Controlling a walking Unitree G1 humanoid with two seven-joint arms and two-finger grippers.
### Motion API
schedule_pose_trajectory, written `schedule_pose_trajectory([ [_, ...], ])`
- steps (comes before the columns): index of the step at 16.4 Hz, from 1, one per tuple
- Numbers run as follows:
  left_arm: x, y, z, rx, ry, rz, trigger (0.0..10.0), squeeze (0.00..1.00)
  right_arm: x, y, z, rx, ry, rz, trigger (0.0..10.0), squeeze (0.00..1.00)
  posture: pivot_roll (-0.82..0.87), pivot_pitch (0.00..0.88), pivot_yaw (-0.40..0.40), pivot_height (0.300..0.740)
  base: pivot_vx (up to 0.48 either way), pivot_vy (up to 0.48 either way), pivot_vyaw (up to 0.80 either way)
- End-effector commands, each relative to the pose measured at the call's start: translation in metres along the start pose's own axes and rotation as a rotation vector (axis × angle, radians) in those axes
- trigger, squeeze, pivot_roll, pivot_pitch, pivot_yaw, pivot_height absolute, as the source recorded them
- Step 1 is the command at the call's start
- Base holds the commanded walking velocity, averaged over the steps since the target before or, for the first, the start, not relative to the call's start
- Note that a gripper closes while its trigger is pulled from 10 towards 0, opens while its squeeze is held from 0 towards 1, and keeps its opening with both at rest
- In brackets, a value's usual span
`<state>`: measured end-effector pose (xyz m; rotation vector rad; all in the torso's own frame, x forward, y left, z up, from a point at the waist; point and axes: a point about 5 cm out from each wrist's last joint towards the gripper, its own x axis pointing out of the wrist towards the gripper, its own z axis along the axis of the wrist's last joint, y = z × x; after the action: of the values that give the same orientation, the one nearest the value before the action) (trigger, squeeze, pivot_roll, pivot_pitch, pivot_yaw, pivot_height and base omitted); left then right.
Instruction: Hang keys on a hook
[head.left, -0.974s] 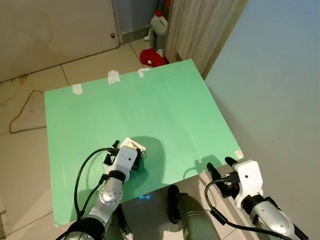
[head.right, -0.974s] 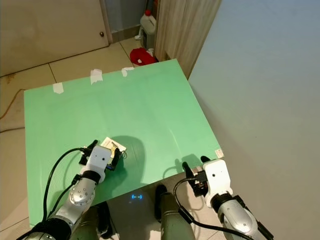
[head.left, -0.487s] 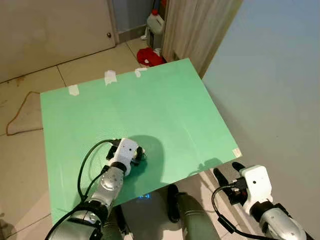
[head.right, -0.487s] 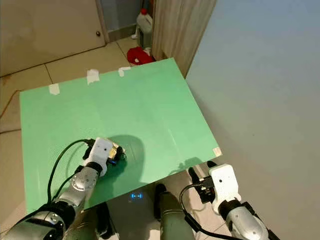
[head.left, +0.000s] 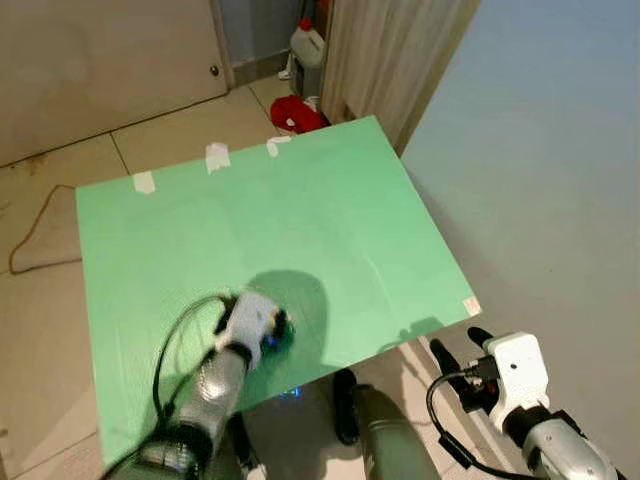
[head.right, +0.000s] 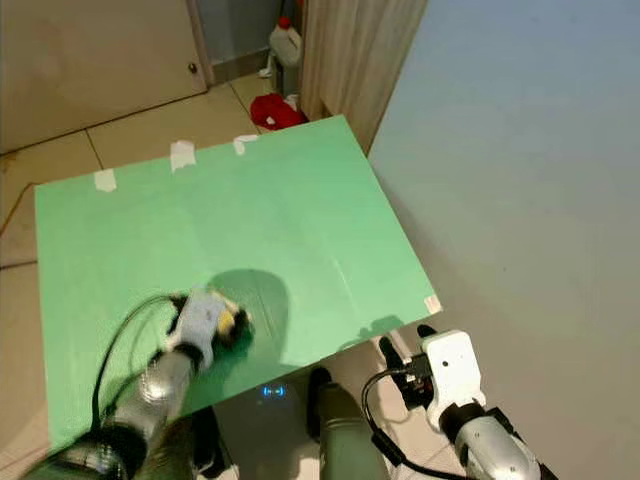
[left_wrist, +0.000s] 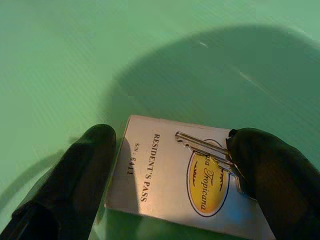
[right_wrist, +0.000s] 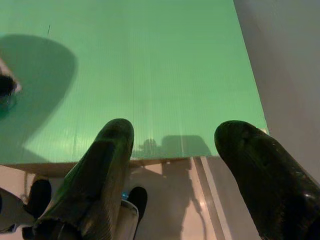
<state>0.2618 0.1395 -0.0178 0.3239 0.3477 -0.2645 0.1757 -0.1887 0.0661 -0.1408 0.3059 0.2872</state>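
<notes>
In your head views, the left gripper (head.left: 268, 328) is down on the flat green board (head.left: 300, 220) near its front edge, blurred, with a small pale card just visible beneath it. Your right gripper (head.left: 452, 350) hangs past the board's front right corner, above the tiled floor (head.left: 60, 210).

In your left wrist view, the two black fingers (left_wrist: 75, 175) are spread either side of a white rectangular pass card with a yellow oval logo (left_wrist: 170, 172). A silver key (left_wrist: 202, 149) lies on the card, touching one finger.

In your right wrist view, the fingers (right_wrist: 107, 165) are spread wide over the board's edge.
</notes>
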Motion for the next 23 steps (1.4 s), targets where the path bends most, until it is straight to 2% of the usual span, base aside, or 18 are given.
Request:
schedule_pose_trajectory([
  [1, -0.021, -0.024, -0.035, 0.017, 0.131, -0.074, 10.0, 0.00, -0.002, -0.002, -0.007, 0.012, 0.035, -0.003, 10.0, 0.00, -0.34, 0.354, -0.066, 0.740, 0.000, 0.000, 0.00],
  [4, -0.036, -0.037, -0.047, -0.064, 0.121, -0.060, 10.0, 0.00, 0.004, 0.001, -0.008, 0.018, 0.038, 0.018, 10.0, 0.00, -0.30, 0.353, -0.071, 0.740, 0.000, 0.000, 0.00],
  [5, -0.043, -0.036, -0.053, -0.054, 0.132, -0.042, 10.0, 0.00, 0.009, 0.004, -0.008, 0.019, 0.036, 0.035, 10.0, 0.00, -0.29, 0.351, -0.074, 0.740, 0.000, 0.000, 0.00],
  [6, -0.045, -0.033, -0.057, -0.041, 0.144, -0.029, 10.0, 0.00, 0.011, 0.005, -0.008, 0.018, 0.033, 0.044, 10.0, 0.00, -0.28, 0.350, -0.075, 0.740, 0.000, 0.000, 0.00],
  [8, -0.046, -0.019, -0.054, -0.021, 0.105, 0.046, 10.0, 0.00, 0.015, 0.004, -0.007, 0.016, 0.030, 0.049, 10.0, 0.00, -0.27, 0.343, -0.076, 0.740, 0.000, 0.000, 0.00],
  [10, -0.047, 0.002, -0.035, -0.006, -0.052, 0.177, 10.0, 0.00, 0.017, 0.005, -0.006, 0.022, 0.016, 0.063, 10.0, 0.00, -0.27, 0.330, -0.072, 0.740, 0.000, 0.000, 0.00],
  [11, -0.052, 0.006, -0.028, -0.050, -0.105, 0.194, 10.0, 0.00, 0.017, 0.007, -0.005, 0.034, 0.010, 0.076, 10.0, 0.00, -0.26, 0.326, -0.071, 0.740, 0.000, 0.000, 0.00],
  [13, -0.062, 0.008, -0.022, -0.058, -0.150, 0.212, 10.0, 0.00, 0.019, 0.008, -0.006, 0.075, 0.012, 0.093, 10.0, 0.00, -0.25, 0.317, -0.063, 0.740, 0.000, 0.000, 0.00],
  [15, -0.084, 0.004, -0.015, -0.038, -0.197, 0.224, 10.0, 0.00, 0.027, 0.013, -0.013, 0.130, 0.052, 0.169, 10.0, 0.00, -0.21, 0.308, -0.053, 0.740, 0.000, 0.000, 0.00],
  [17, -0.097, -0.001, -0.008, -0.011, -0.230, 0.216, 10.0, 0.00, 0.035, 0.014, -0.015, 0.135, 0.060, 0.193, 10.0, 0.00, -0.18, 0.303, -0.052, 0.740, 0.000, 0.000, 0.00],
  [19, -0.113, -0.015, 0.013, -0.036, -0.293, 0.190, 10.0, 0.00, 0.038, 0.025, -0.013, 0.178, 0.063, 0.283, 10.0, 0.00, -0.15, 0.295, -0.056, 0.740, 0.000, 0.000, 0.00],
  [20, -0.129, -0.028, 0.021, -0.030, -0.306, 0.158, 10.0, 0.00, 0.037, 0.032, -0.016, 0.195, 0.087, 0.351, 10.0, 0.00, -0.14, 0.296, -0.060, 0.740, 0.000, 0.000, 0.00],
  [21, -0.134, -0.031, 0.021, -0.023, -0.300, 0.152, 10.0, 0.00, 0.038, 0.032, -0.018, 0.191, 0.095, 0.361, 10.0, 0.00, -0.13, 0.297, -0.063, 0.740, 0.000, 0.000, 0.00],
  [23, -0.157, -0.042, 0.011, 0.007, -0.254, 0.148, 10.0, 0.00, 0.049, 0.033, -0.026, 0.181, 0.125, 0.381, 10.0, 0.00, -0.09, 0.308, -0.077, 0.740, 0.000, 0.000, 0.00],
])
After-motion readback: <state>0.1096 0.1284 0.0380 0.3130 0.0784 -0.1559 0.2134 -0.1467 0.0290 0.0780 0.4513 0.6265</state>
